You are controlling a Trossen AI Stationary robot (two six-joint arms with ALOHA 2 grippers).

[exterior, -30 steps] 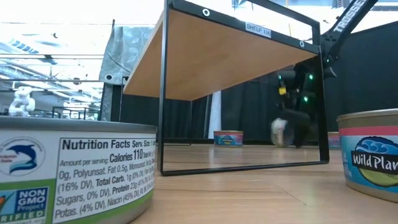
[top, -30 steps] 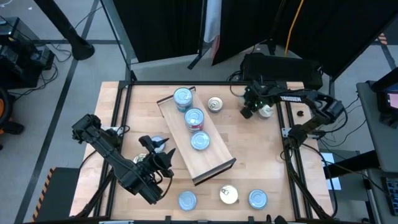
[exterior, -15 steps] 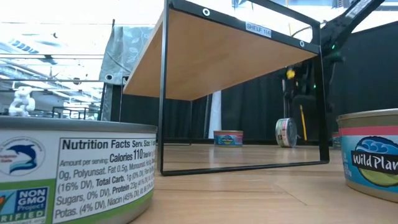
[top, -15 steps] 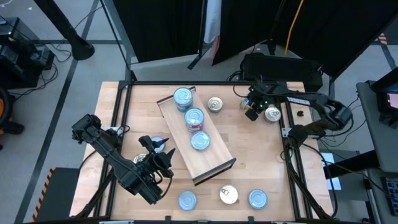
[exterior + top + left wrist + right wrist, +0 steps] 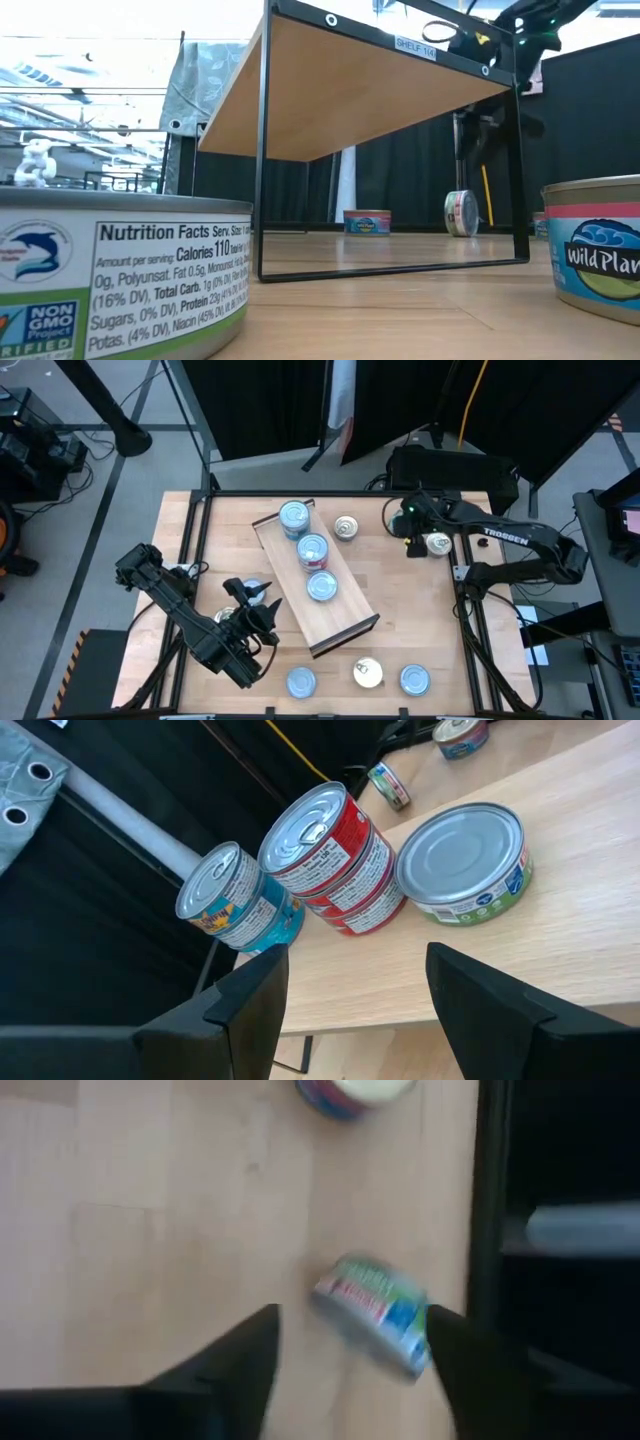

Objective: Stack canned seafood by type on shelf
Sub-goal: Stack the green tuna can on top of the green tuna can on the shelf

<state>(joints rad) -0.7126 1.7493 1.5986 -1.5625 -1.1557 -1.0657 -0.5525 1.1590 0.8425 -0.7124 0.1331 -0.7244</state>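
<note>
The shelf [image 5: 345, 615] lies slanted in the middle of the table with three light-blue-topped tin stacks [image 5: 312, 548] in a row on it. In the left wrist view these are a teal stack [image 5: 240, 902], a red stack [image 5: 330, 860] and a green-labelled tin [image 5: 465, 865]. My left gripper [image 5: 262, 600] hovers open beside the shelf's left side, nothing between its fingers [image 5: 250, 1005]. My right gripper [image 5: 414, 540] hangs open above the far right of the table. Just below it a tin [image 5: 437, 543] stands on its rim [image 5: 460, 212], free of the fingers [image 5: 245, 1350].
A silvery-topped tin [image 5: 346, 527] sits flat on the table right of the shelf's far end. Three more tins [image 5: 301, 681] [image 5: 367, 673] [image 5: 414, 679] stand along the near edge. A dark frame rail [image 5: 462, 575] borders the table's right side.
My right gripper has let go of the tin at the far right and risen well above it, rolling its wrist as it went. The tin has stayed behind on the table, standing on its rim, a little farther right than before.
</note>
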